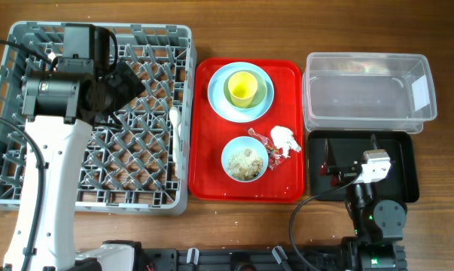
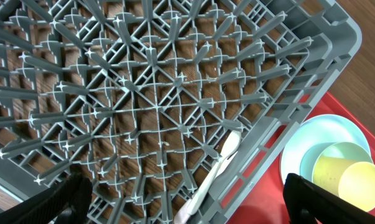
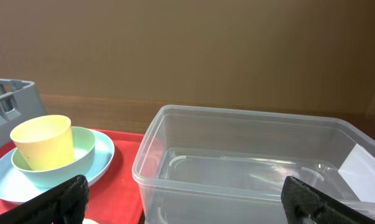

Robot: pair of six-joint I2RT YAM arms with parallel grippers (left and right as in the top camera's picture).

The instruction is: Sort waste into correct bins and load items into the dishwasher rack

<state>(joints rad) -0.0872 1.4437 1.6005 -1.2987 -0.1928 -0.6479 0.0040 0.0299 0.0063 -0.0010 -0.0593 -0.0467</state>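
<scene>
On the red tray point(image 1: 208, 175), beside the light blue bowl point(image 1: 245, 159), lies the red snack wrapper point(image 1: 261, 141): light, crinkly, probably slippery, so pinch a raised fold. The left gripper point(image 2: 188, 202), above the dishwasher rack point(image 2: 175, 93), and the right gripper point(image 3: 186, 200) both gape empty.

White-shelled left arm point(image 1: 50, 165), black motor joints, black cables, dark right arm point(image 1: 377, 214)

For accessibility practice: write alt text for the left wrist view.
A grey dishwasher rack fills the view, a white plastic utensil lying inside. Beside it, a yellow-green cup sits in a green bowl on a blue plate.
</scene>
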